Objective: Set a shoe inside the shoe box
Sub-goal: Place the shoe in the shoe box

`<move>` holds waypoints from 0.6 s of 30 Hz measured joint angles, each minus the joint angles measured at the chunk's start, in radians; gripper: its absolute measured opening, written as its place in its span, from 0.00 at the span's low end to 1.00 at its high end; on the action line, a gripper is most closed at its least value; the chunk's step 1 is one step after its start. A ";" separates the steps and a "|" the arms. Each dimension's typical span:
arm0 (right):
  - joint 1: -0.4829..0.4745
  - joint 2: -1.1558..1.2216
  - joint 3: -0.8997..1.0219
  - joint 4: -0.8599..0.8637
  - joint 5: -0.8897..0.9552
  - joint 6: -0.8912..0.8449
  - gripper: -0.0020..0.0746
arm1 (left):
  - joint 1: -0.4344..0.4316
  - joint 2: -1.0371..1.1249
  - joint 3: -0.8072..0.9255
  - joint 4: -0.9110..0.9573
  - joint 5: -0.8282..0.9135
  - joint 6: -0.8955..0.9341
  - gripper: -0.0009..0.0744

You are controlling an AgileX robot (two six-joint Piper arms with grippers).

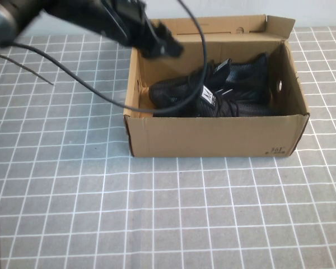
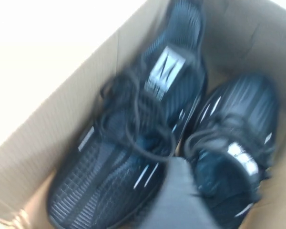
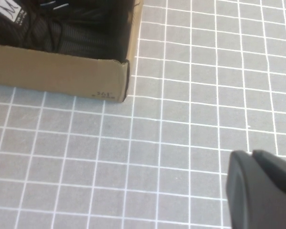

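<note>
Left arm reaches over shoe box (image 1: 213,134) far-left corner; left end effector (image 1: 167,46) state unclear above shoe (image 1: 179,92). Right end effector (image 3: 257,191) clenched, above desk (image 3: 181,143), partly cut off.

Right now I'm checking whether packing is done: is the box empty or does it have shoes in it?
It has shoes in it: two black shoes lie side by side inside the open box.

Shoe box (image 3: 62,71) corner (shoe (image 3: 62,24) inside)
</note>
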 joint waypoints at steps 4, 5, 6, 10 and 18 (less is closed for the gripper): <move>0.000 -0.004 0.000 0.039 0.000 -0.017 0.01 | 0.000 -0.090 0.000 0.006 0.012 -0.023 0.19; 0.000 -0.006 0.000 0.048 0.000 -0.027 0.01 | 0.000 -0.110 0.000 0.006 0.019 -0.027 0.13; 0.000 -0.012 0.000 0.061 0.000 -0.031 0.01 | 0.000 -0.124 0.000 0.008 0.023 -0.035 0.09; 0.000 -0.069 0.000 0.121 0.000 -0.072 0.01 | 0.000 -0.199 0.000 0.038 0.072 -0.148 0.03; 0.000 -0.315 0.085 0.205 0.000 -0.121 0.01 | 0.000 -0.520 0.217 0.188 -0.095 -0.246 0.01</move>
